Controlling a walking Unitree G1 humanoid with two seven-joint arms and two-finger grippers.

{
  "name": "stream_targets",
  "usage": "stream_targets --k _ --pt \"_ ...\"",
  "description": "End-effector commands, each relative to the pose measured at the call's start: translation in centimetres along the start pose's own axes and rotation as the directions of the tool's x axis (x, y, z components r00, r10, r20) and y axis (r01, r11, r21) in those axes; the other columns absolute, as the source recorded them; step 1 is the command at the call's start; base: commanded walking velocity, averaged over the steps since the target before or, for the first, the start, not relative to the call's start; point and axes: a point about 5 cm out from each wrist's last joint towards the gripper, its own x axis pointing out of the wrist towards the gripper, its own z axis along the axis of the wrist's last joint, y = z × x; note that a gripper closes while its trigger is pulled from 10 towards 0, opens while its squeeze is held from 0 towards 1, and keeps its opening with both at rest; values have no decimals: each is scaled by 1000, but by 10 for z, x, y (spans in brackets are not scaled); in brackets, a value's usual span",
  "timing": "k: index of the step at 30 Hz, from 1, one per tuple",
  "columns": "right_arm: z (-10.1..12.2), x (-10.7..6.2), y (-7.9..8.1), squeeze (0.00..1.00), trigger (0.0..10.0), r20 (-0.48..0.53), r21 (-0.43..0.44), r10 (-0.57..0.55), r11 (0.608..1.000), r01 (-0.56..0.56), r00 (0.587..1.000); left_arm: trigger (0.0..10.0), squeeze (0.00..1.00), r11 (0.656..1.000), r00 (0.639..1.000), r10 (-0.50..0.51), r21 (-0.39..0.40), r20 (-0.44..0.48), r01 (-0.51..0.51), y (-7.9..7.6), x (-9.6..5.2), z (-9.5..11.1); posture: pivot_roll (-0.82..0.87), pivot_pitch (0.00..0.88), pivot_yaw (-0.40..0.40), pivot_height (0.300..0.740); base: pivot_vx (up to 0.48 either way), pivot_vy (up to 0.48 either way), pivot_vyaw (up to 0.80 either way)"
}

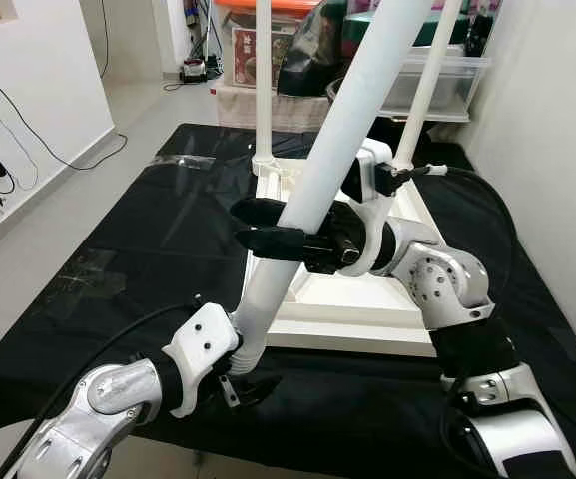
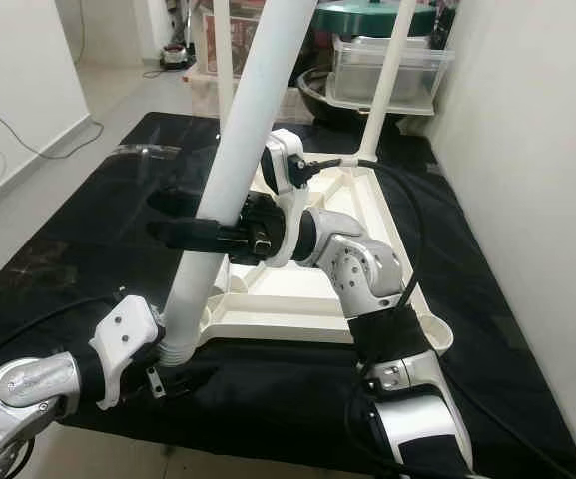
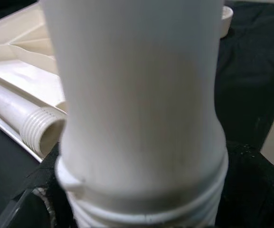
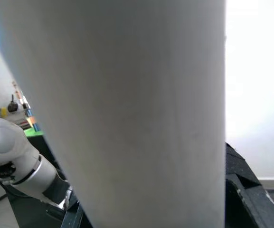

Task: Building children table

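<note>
We see a smooth white plastic table leg (image 1: 342, 130), a round tube with a ribbed threaded lower end, leaning steeply from lower left up to upper right above the upturned white tabletop (image 1: 367, 299) on black cloth (image 1: 138, 249); the left gripper (image 1: 240, 384) clasps its threaded end; the right gripper (image 1: 258, 226) clamps its middle; no writing reads clearly.

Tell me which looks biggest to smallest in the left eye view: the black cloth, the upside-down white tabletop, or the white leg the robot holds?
1. black cloth
2. white tabletop
3. held white leg, though nearness to the camera enlarges it.
</note>
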Motion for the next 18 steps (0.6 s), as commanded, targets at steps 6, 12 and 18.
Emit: stream_targets --k 6,12,18 --pt "-3 3 4 0 0 -1 -4 14 1000 -14 1000 10000 0 999 998 54 -10 45 -53 8 3 6 96 0 -75 740 0 0 0" --pt "-6 6 5 0 0 2 2 14 1000 -14 1000 0 0 999 996 38 -27 84 -36 9 3 10 91 0 -72 740 0 0 0" --pt "-6 7 4 0 0 5 -6 -6 1000 6 1000 0 0 999 996 -12 -44 89 16 1 5 8 84 0 -68 740 0 0 0"
